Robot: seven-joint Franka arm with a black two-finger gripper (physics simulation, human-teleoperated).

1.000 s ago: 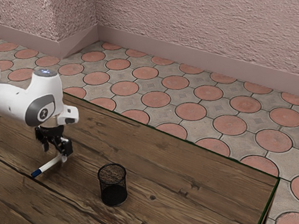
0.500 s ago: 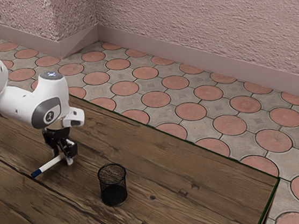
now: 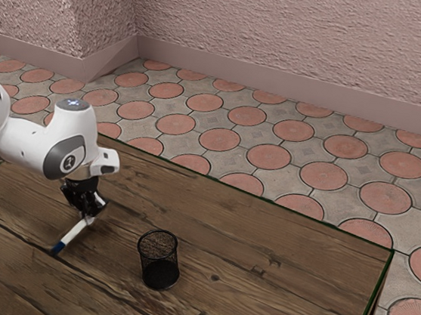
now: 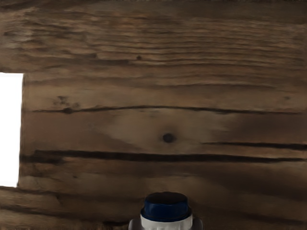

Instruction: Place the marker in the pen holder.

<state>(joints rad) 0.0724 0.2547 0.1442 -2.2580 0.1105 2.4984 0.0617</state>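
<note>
Exterior view: the marker [image 3: 73, 233] is gripped by the hand [image 3: 91, 218], fingers nearly closed, one along each side of its body. It is held aslant, blue end lowest and pointed toward the near left; whether the desk [image 3: 272, 286] is touched by that end cannot be told. The holder [image 3: 160, 273], black mesh, is seen upright on the desk, to the exterior view's right of the marker, well apart. In the wrist view, the blue end is seen beyond the fingertips [image 4: 198, 224].
</note>
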